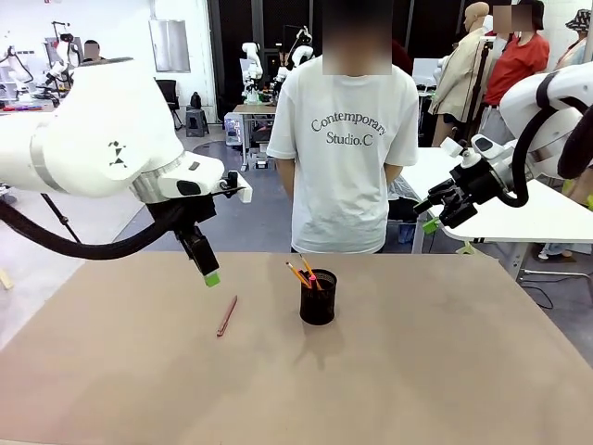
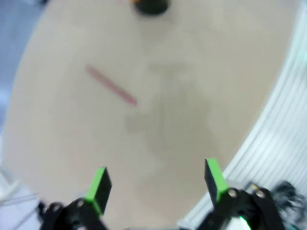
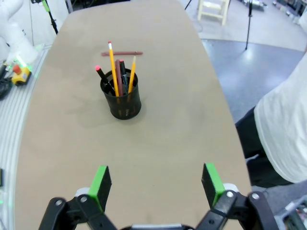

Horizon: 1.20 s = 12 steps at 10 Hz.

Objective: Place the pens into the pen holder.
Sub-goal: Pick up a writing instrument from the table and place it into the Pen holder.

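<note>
Reddish-brown pen lying flat and alone on the table, left of the middle, touching nothing else; coming through in the left wrist view as one blurred pinkish pen, too soft for any detail.

Hovering above the table up and left of that pen: left gripper, hanging from a bent white arm reaching in from the left, pointing steeply down; fingers standing wide apart, gripping nothing.

Standing upright near the table's middle, right of the lying pen and clear of it: pen holder, one black mesh cup, leaning sticks fanning out of it. Counting them from the right wrist view: two yellow pencils, one dark pen with a pink-red end, one reddish-brown stick; possibly one more dark one among them, hard to separate; lower ends all being hidden by the mesh. One pen outside the cup.

Being held raised off the table's far right side: right gripper, angling down towards the table, jaws spread wide, gripping nothing.

Standing at the far edge, facing the table: one person in a white T-shirt, hands hidden.
</note>
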### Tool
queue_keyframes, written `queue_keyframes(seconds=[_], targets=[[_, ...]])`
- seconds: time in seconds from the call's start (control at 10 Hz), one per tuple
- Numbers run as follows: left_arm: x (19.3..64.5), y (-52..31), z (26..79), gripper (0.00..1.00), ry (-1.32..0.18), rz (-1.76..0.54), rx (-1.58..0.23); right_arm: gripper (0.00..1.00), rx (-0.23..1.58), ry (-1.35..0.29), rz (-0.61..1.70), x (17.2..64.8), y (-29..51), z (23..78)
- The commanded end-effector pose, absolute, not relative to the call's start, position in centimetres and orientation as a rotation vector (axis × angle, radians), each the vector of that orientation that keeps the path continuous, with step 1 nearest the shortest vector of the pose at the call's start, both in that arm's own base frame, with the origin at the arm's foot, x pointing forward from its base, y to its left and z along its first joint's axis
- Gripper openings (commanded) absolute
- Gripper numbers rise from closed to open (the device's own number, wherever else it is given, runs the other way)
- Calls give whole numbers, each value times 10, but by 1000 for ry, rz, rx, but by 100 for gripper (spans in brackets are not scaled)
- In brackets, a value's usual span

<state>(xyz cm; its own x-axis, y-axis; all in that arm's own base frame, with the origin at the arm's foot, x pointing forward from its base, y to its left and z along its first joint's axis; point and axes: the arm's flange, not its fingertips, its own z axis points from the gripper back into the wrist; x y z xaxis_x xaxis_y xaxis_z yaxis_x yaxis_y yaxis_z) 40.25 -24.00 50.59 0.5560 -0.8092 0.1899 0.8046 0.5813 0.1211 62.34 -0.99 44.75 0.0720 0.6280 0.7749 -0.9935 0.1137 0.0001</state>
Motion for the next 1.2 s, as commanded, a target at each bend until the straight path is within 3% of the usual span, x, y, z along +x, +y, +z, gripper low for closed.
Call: queue_keyframes(seconds=[0.0, 0.3, 0.6, 1.1], targets=[[418, -289, 492, 100, 19, -758, 170, 100, 637, -733, 1350, 624, -8, 449], [441, -321, 472, 100, 210, -587, 196, 100, 637, -733, 1350, 624, -8, 449], [468, -338, 438, 100, 318, -421, 77, 100, 637, -733, 1350, 624, -8, 449], [499, -306, 399, 100, 25, -231, -86, 100, 637, -733, 1350, 624, -8, 449]])
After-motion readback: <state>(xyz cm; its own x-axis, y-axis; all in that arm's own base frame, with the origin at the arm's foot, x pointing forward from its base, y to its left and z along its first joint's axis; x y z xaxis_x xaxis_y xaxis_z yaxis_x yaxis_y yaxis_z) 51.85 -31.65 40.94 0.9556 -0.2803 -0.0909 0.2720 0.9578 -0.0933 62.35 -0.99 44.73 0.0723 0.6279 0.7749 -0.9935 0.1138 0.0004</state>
